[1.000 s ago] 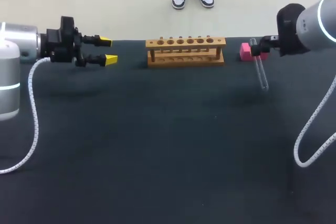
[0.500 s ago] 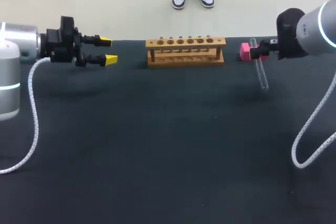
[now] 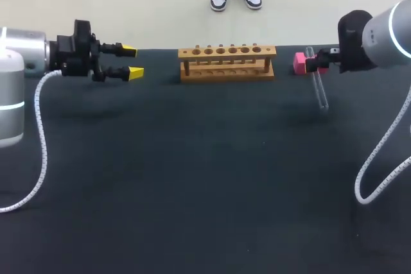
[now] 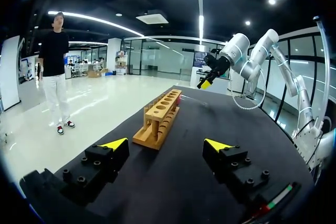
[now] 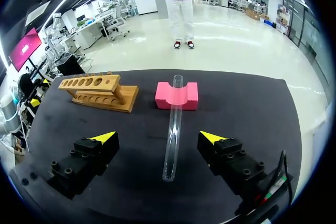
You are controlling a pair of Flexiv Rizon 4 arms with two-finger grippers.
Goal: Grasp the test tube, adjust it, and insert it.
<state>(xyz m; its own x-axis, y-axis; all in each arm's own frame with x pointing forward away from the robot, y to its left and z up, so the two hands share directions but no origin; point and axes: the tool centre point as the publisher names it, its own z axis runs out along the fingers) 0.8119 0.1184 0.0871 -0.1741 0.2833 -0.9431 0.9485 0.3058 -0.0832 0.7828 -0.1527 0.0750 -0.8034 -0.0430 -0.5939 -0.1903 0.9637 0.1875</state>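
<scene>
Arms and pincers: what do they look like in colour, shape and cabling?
The left arm and right arm are round silver-grey tubes with a glowing white ring and black wrist parts. Each trails a white coiled cable. The left pincer and right pincer have two blocky black fingers with screws and yellow wedge tips.

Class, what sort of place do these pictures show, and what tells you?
Likely a robotics lab bench for test-tube work: a robot's left arm and right arm at a dark table, a wooden rack, and a glass test tube propped on a pink block.
</scene>
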